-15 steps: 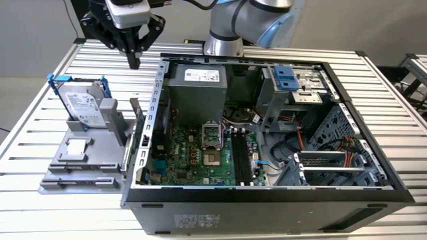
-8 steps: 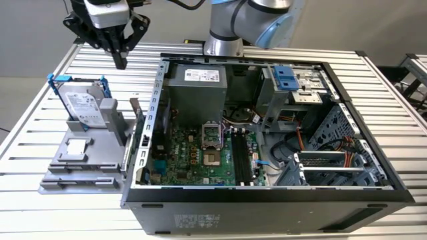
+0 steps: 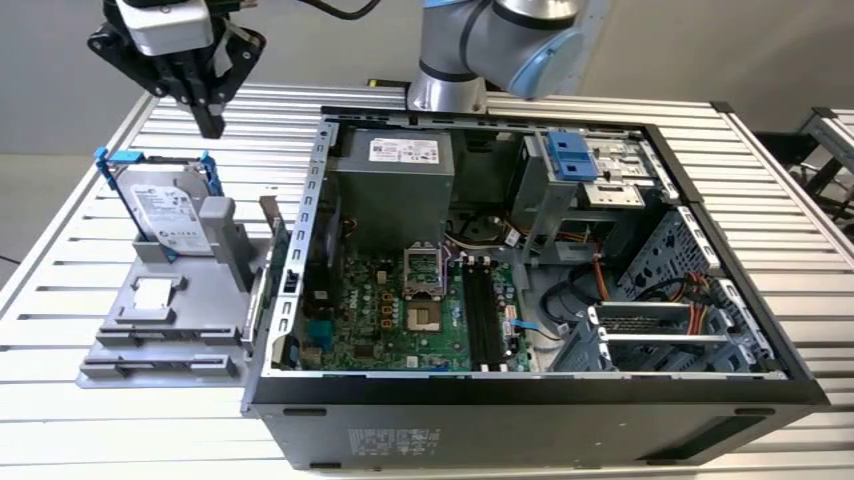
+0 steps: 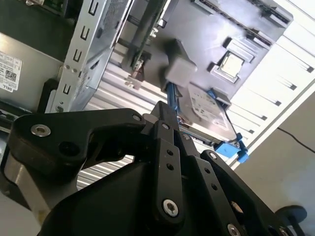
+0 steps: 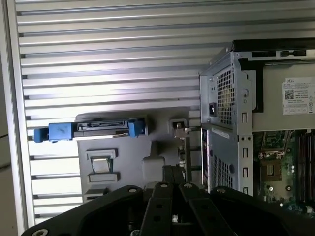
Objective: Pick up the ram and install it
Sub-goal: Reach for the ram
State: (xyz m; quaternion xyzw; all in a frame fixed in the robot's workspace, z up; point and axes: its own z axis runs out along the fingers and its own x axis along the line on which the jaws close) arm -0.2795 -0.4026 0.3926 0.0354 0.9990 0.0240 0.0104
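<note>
From my station I read the exterior view from its left side across. At 9 o'clock a grey fixture (image 3: 160,310) sits on the ribbed metal desk (image 3: 120,430). It holds a silver hard drive in a blue bracket (image 3: 167,215) on edge. I take it the parts are racked upright so a top edge is open to a downward pinch.

Above the drive, near 11 o'clock, hangs the gripper (image 3: 211,118). It points straight down with the jaws pressed together and nothing between them, and it is well clear of everything below.

The ram (image 3: 272,222) is a thin stick set in the long, low holders at the fixture's front. It sits down toward 6 o'clock from the gripper. It is not yet picked up, and the gripper is well apart from it.

The case lies open-side up in the middle of the desk. I judge this is so the motherboard (image 3: 387,320) faces the tool. Its long black slots (image 3: 487,315), near 5 o'clock of the board, look unfilled from here.

At 12 o'clock, behind the case, the arm's base (image 3: 447,90) stands on the desk. The arm reaches from there across to the exterior view's left, carrying the wrist high with the tool vertical.
</note>
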